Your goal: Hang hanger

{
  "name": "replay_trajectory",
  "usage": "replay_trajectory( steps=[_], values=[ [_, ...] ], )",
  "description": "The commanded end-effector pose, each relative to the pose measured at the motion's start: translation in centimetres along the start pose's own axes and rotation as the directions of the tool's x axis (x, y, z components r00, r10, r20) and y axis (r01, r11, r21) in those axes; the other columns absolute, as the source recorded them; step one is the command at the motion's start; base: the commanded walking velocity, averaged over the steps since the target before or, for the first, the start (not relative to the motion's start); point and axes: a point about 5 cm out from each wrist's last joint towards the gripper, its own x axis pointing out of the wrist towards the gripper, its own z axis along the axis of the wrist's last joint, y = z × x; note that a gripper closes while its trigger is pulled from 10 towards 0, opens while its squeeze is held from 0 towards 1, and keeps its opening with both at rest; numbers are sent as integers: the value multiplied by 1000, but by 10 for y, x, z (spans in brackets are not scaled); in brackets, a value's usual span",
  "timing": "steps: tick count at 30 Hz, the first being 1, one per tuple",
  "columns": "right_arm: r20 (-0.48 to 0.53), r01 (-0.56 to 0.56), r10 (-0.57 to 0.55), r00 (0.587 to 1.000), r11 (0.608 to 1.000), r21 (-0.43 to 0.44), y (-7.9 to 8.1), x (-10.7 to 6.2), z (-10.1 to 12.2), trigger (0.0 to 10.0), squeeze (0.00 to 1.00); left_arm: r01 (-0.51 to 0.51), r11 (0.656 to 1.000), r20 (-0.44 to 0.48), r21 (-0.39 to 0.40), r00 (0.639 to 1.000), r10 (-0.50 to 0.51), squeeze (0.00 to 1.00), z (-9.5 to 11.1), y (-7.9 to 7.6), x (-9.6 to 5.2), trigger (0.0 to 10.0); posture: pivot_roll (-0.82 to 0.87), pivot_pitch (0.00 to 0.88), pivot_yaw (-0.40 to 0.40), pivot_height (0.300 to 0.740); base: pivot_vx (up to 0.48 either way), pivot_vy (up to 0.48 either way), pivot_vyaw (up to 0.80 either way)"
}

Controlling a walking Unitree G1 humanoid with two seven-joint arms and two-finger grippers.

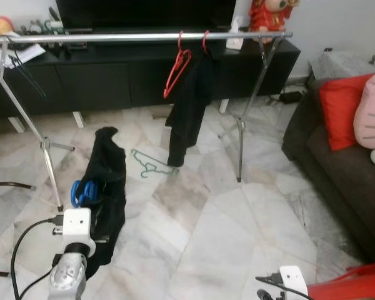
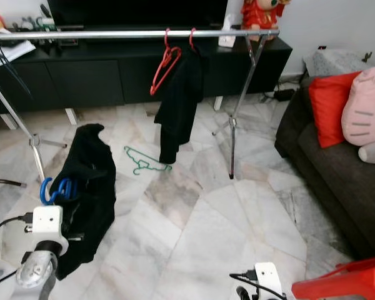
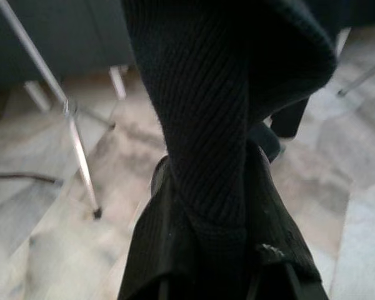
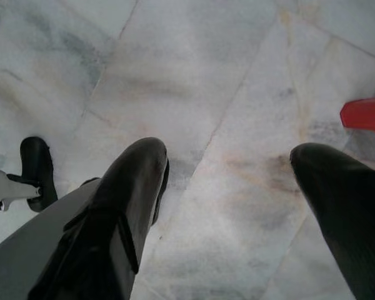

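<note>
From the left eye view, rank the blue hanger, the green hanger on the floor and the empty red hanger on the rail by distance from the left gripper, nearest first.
1. Blue hanger: right at the left gripper, on the black garment it carries.
2. Green hanger: on the marble floor, ahead and to the right.
3. Red hanger: farthest, hooked on the clothes rail beside the hung black garment.

Glossy veined marble floor [image 1: 237,212]; shiny metal rail [image 1: 137,37]; matt ribbed knit garment [image 3: 219,125]; smooth plastic-looking red hanger [image 1: 175,72]; matt cloth sofa [image 1: 344,169].
</note>
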Motion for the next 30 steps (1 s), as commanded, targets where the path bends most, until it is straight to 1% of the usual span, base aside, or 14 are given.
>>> replay_trajectory(
  steps=[1, 2, 3, 5, 7, 8, 10, 14, 18, 30],
  values=[
    [-5, 17, -17, 1000, 1000, 6, -4, -1, -3, 10000, 0, -3, 1000, 50, -16, 999, 4, 0, 13, -4, -2, 10000, -2, 79, -95, 740, 0, 0, 0],
    [-5, 19, -19, 1000, 1000, 10, -4, -1, -3, 10000, 0, -1, 1000, 67, -23, 998, 3, 0, 19, -7, -4, 10000, -2, 79, -95, 740, 0, 0, 0],
    [-5, 19, -19, 1000, 1000, 10, -4, -1, -3, 10000, 0, -1, 1000, 67, -23, 998, 3, 0, 19, -7, -4, 10000, -2, 79, -95, 740, 0, 0, 0],
    [-5, 22, -22, 1000, 1000, 13, -5, -2, -3, 10000, 0, 2, 999, 73, -35, 997, 0, 0, 27, -11, -6, 10000, 3, 78, -97, 740, 0, 347, 0],
    [-5, 23, -23, 1000, 1000, 13, -5, -2, -4, 10000, 0, 5, 999, 77, -49, 997, -2, 0, 31, -13, -5, 10000, 3, 78, -97, 740, 0, 368, 0],
    [-6, 21, -21, 1000, 1000, 8, -5, -2, -3, 10000, 0, 11, 998, 66, -55, 998, -8, 0, 30, -17, -2, 10000, 11, 72, -98, 740, 0, 371, 0],
    [-7, 19, -19, 1000, 1000, 1, -5, -2, -3, 10000, 0, 12, 999, 54, -53, 999, -9, 0, 28, -19, 0, 10000, 8, 71, -98, 740, 0, 382, 0],
    [-1, 20, -20, 1000, 1000, 7, -5, -2, -3, 10000, 0, 17, 998, 48, -64, 999, -14, 0, 33, -23, 2, 10000, -9, 62, -88, 740, 0, 415, 0],
    [-1, 20, -20, 1000, 1000, 1, -4, -1, -3, 10000, 0, 27, 997, 39, -69, 999, -25, 0, 36, -25, 1, 10000, -10, 61, -86, 740, 0, 418, 0],
    [-3, 14, -14, 1000, 1000, -2, -3, -1, -4, 10000, 0, 63, 995, 15, -72, 998, -62, 0, 35, -30, 1, 10000, -8, 40, -75, 740, 0, 421, 0]
  ],
)
